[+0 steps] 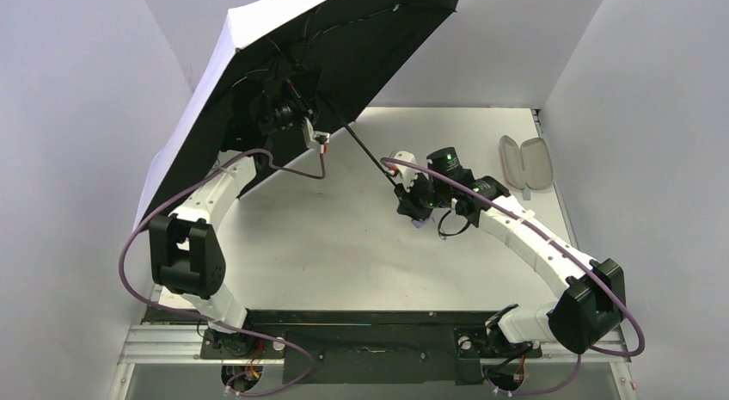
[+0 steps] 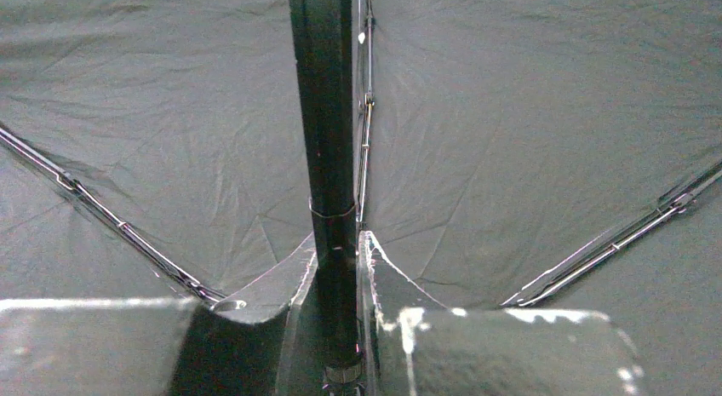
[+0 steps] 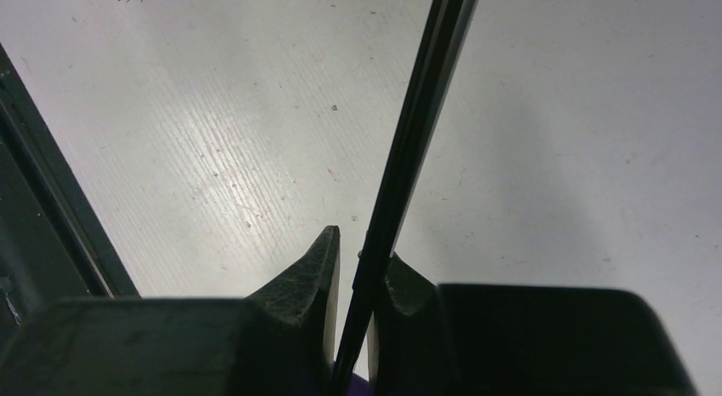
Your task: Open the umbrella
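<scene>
Two claws on open umbrella (image 1: 258, 82) shaft, left claw (image 1: 297, 103), right claw (image 1: 411, 202)

Spread lavender, black-lined umbrella canopy (image 1: 344, 47) cropped by top edge; left gripper (image 1: 288, 107) partly hidden beneath it; handle obscured by right gripper (image 1: 413, 206).

The umbrella (image 1: 284, 82) stands open, both tools gripping its shaft (image 1: 365, 150).
</scene>
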You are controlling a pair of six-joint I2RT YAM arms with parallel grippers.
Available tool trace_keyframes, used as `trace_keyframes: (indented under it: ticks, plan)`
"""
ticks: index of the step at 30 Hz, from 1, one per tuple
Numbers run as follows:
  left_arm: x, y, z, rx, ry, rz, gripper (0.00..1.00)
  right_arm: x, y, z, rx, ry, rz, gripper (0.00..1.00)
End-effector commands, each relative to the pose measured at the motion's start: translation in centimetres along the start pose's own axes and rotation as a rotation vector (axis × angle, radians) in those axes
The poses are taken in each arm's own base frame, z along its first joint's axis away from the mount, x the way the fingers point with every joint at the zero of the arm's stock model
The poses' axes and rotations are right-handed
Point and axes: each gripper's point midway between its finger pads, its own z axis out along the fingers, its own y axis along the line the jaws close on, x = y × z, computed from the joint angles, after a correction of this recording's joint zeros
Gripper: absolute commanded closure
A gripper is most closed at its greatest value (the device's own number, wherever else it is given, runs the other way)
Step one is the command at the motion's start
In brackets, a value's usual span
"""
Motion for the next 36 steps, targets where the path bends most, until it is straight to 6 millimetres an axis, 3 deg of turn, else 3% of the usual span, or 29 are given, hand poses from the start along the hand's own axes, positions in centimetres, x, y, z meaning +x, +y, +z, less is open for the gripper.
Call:
trace_keyframes:
  ticks: [1, 9, 13, 16, 19, 23, 24, 25, 26, 27, 28, 36]
  plan:
    - [22.0, 3.5, -19.2, 0.096, 1.067, 0.155, 0.93, 12.0, 8.3, -5.4, -0.341, 0.399, -0.049, 1.00]
    - [23.1, 3.3, -20.2, 0.106, 1.103, 0.169, 0.92, 12.1, 8.2, -5.3, -0.341, 0.405, -0.050, 1.00]
    - [22.1, 3.9, -18.8, 0.054, 1.032, 0.166, 0.98, 11.3, 8.6, -5.3, -0.358, 0.383, -0.045, 1.00]
    - [20.0, 5.3, -16.8, -0.010, 0.947, 0.172, 1.00, 9.6, 8.6, -5.1, -0.370, 0.338, -0.041, 1.00]
    - [17.0, 4.9, -14.0, -0.025, 0.844, 0.164, 0.98, 7.1, 8.3, -4.4, -0.368, 0.272, -0.012, 1.00]
    - [12.2, 3.9, -10.4, -0.020, 0.716, 0.127, 0.82, 4.4, 7.9, -3.9, -0.356, 0.201, 0.028, 1.00]
    - [11.2, 2.6, -9.9, 0.007, 0.686, 0.112, 0.75, 4.0, 7.9, -3.9, -0.357, 0.194, 0.045, 1.00]
    - [10.1, 2.9, -9.5, 0.000, 0.662, 0.107, 0.72, 3.6, 7.7, -3.7, -0.353, 0.182, 0.050, 1.00]
    - [9.0, 1.4, -9.1, 0.033, 0.631, 0.090, 0.67, 3.4, 7.7, -3.7, -0.350, 0.177, 0.061, 1.00]
    - [8.0, 1.5, -8.8, 0.034, 0.610, 0.078, 0.66, 3.0, 7.6, -3.6, -0.346, 0.167, 0.060, 1.00]
    - [7.0, 0.4, -8.6, 0.057, 0.586, 0.063, 0.64, 2.9, 7.5, -3.6, -0.343, 0.163, 0.065, 1.00]
    - [2.3, -1.3, -8.5, 0.094, 0.473, 0.027, 0.62, 3.0, 7.5, -3.5, -0.340, 0.163, 0.074, 1.00]
